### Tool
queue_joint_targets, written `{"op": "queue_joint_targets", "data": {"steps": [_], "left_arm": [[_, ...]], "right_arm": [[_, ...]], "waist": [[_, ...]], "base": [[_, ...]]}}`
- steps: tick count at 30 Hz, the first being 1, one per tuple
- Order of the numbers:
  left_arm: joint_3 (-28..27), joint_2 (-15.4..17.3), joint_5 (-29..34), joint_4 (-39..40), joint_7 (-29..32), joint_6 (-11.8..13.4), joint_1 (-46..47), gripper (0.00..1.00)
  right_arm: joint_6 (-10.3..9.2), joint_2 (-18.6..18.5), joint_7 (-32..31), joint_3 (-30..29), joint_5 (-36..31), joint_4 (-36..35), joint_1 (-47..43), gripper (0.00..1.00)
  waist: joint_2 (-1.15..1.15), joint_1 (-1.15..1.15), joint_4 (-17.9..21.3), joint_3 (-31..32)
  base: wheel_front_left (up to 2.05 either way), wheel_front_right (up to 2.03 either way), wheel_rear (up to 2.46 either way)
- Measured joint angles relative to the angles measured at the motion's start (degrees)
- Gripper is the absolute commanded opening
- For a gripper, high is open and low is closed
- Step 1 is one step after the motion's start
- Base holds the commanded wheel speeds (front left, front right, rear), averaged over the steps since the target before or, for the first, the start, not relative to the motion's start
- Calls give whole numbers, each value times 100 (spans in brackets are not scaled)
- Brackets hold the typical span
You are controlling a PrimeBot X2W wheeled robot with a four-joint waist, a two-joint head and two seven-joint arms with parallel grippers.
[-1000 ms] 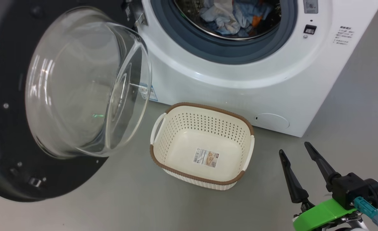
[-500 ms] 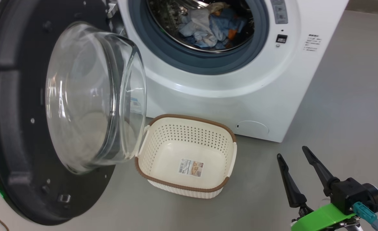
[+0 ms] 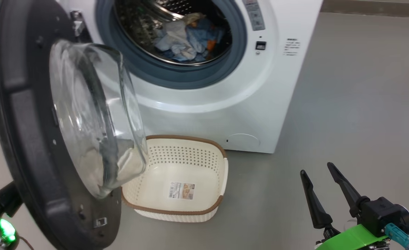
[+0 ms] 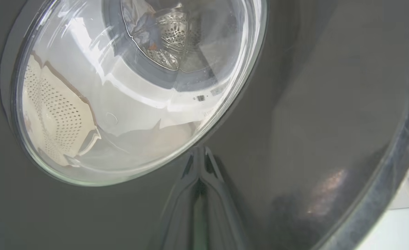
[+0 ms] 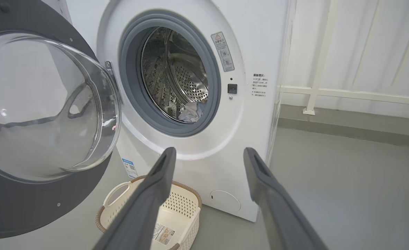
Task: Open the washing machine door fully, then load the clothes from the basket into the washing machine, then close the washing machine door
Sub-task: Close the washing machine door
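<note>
Washing machine door (image 3: 20, 121) ajar at left, unlatched. Clothes (image 3: 187, 43) in drum (image 3: 136, 24) of washing machine (image 3: 225, 104), far centre. Basket (image 3: 190, 156) empty, near machine front. Left gripper (image 4: 198, 152) clenched, nothing held, tips on door's outer face. Right gripper (image 3: 316, 168) released, near right. Loading done; closure left.

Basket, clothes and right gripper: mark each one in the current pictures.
basket (image 3: 180, 156): head view, on its perforated back wall.
clothes (image 3: 187, 40): head view, middle of the blue and cream heap.
right gripper (image 3: 316, 168): head view, midway between its two spread fingertips.
</note>
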State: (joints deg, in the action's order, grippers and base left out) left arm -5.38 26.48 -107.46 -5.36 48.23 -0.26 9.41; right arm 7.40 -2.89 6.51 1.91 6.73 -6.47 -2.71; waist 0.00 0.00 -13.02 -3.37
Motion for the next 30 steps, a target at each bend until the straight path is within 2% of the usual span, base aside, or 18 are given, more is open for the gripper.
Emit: {"op": "queue_joint_targets", "data": {"steps": [14, 26, 30], "left_arm": [[257, -438, 8, 118, -89, 8, 72, 0], [514, -902, 145, -458, -303, -8, 851, 0], [543, -1022, 166, -776, -393, -112, 1118, 0]], "right_arm": [[0, 4, 67, 89, 46, 81, -24, 100], [0, 7, 176, 275, 94, 245, 77, 100], [0, 8, 226, 315, 101, 347, 185, 100]], "waist": [[0, 0, 795, 44], [0, 0, 1392, -109], [0, 0, 1563, -156]], "base": [[0, 0, 0], [0, 0, 0], [0, 0, 0]]}}
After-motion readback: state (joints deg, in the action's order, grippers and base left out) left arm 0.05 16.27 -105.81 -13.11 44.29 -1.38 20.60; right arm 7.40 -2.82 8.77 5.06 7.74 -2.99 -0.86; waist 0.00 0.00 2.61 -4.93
